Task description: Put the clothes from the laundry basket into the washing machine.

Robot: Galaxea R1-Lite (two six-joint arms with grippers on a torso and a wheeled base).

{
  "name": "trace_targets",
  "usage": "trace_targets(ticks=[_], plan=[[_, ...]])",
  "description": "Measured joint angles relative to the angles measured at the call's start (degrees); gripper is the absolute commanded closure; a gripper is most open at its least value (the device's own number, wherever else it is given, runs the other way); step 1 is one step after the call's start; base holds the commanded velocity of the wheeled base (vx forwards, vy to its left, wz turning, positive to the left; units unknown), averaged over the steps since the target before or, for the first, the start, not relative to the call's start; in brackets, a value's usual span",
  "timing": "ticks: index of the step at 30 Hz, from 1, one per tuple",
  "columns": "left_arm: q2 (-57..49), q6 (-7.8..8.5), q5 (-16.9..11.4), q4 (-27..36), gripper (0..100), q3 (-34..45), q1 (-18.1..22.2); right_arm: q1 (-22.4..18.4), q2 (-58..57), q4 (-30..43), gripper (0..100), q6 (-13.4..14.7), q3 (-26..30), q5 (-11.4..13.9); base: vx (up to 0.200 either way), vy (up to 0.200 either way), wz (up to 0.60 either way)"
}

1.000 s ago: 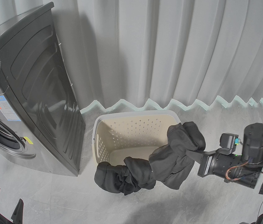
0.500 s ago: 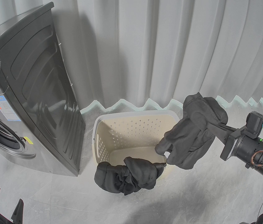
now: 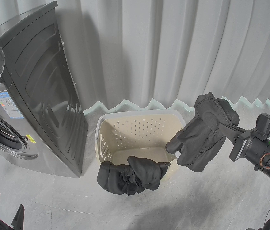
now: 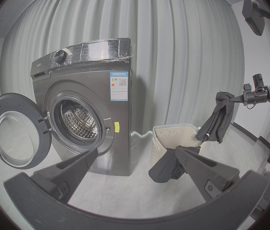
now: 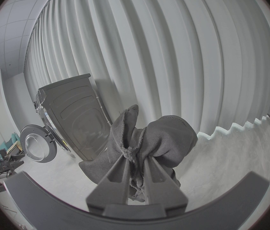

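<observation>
Beyond spread left jaws, the washing machine's (image 4: 117,112) door (image 4: 16,131) hangs open; right jaws pinch a garment (image 3: 205,134).

A pleated white curtain (image 3: 160,42) fills the back; below it spreads pale marbled floor (image 3: 205,205), a faint glow (image 3: 127,105) edging the curtain's hem.

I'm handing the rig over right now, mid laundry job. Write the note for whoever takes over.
Right gripper: jaws shut on a dark garment, held in the air beside the basket.
Left gripper: open, empty, low, facing the washer.
Second dark garment hangs over the basket's front rim. Washer door open.
Done: one garment lifted out. Left: load both into the drum.
</observation>
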Motion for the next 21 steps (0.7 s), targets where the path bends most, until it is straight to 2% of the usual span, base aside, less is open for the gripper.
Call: trace_targets(ticks=[21], plan=[[0.0,-0.2,0.0,0.0,0,0.0,0.0,1.0,0.0,-0.2,100,0.8,-0.2,1.1,0.0,0.2,0.0]])
